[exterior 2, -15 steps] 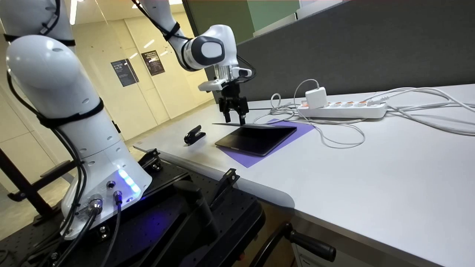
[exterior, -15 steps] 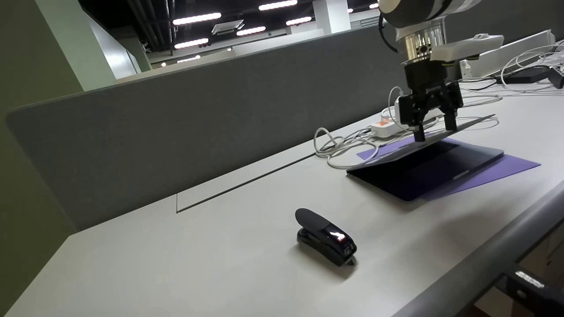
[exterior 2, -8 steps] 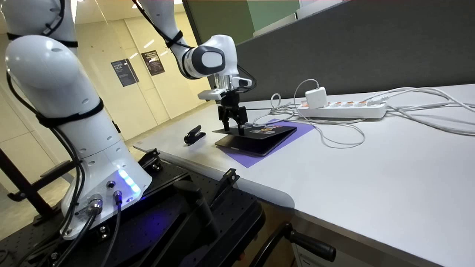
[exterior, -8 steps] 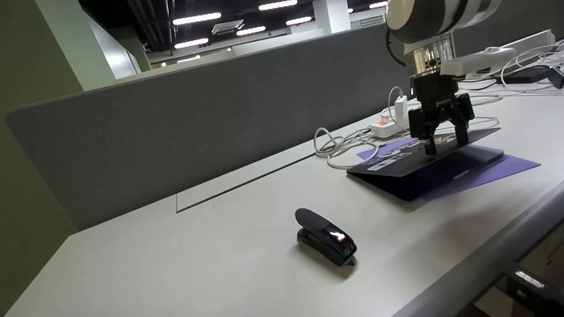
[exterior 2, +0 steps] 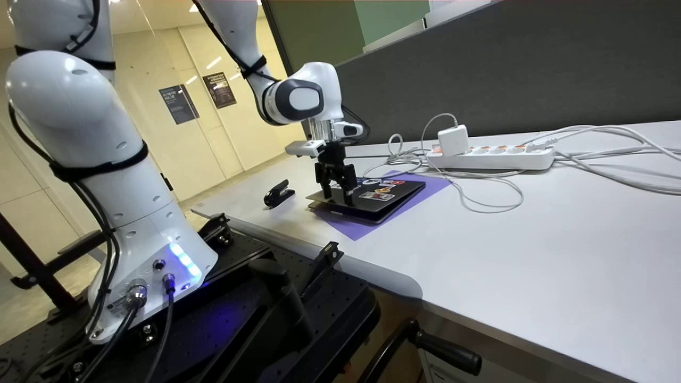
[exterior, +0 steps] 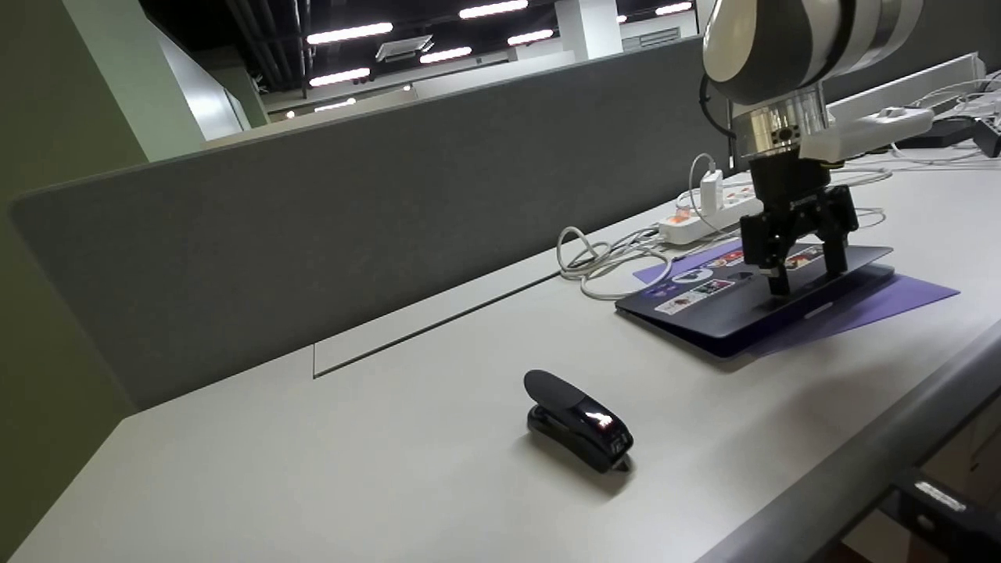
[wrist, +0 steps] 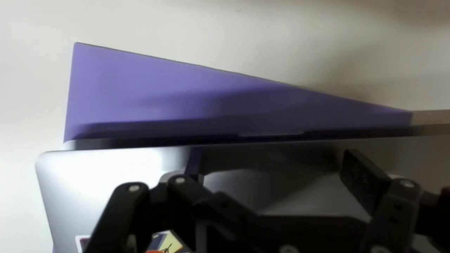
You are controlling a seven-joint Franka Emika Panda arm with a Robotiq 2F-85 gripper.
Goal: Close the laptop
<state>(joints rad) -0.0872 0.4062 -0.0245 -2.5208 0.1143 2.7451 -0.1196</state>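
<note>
Laptop lid [exterior: 733, 303] sits lower than before, beneath the spread end effector [exterior: 808, 280].

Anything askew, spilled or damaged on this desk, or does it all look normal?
A little askew: the purple sheet under the laptop sits at an angle, its edge slanting against the laptop's front edge in the wrist view. Pale cables lie in untidy loops near the power strip. No spill or damage shows.

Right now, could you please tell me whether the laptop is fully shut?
Slightly open: in both exterior views, a dark gap shows between the lid and the base.
</note>
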